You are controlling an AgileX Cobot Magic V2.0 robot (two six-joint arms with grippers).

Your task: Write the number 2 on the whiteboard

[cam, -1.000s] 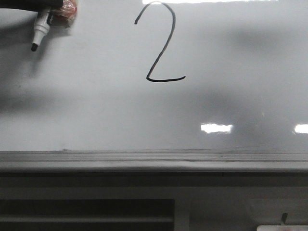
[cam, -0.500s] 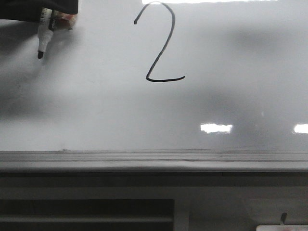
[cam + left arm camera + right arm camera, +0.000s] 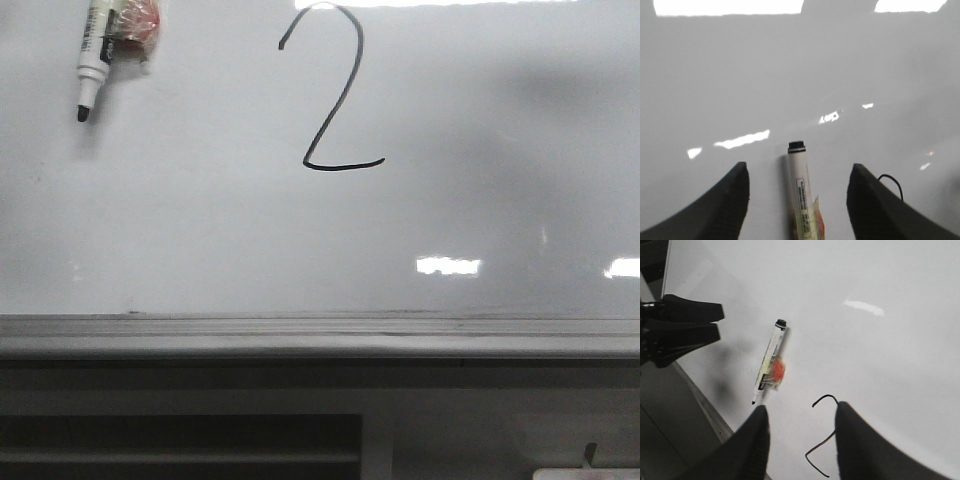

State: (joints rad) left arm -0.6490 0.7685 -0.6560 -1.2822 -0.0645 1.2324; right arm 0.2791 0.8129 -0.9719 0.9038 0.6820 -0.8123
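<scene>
One marker (image 3: 98, 52), upper left of the front frame: light, stiff, slick; best held mid-barrel. Left gripper (image 3: 797, 187) and right gripper (image 3: 800, 432) gape empty. Number 2 (image 3: 335, 90) finished on whiteboard (image 3: 500, 150).

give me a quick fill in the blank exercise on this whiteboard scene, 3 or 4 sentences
1. The digit drawn in black on the whiteboard is a ____.
2. The marker lies on the board, held by ____ gripper.
3. In the front view the marker sits to the ____ of the number 2.
4. The left gripper has its jaws ____ on either side of the marker.

Missing words: 2; neither; left; open
</scene>
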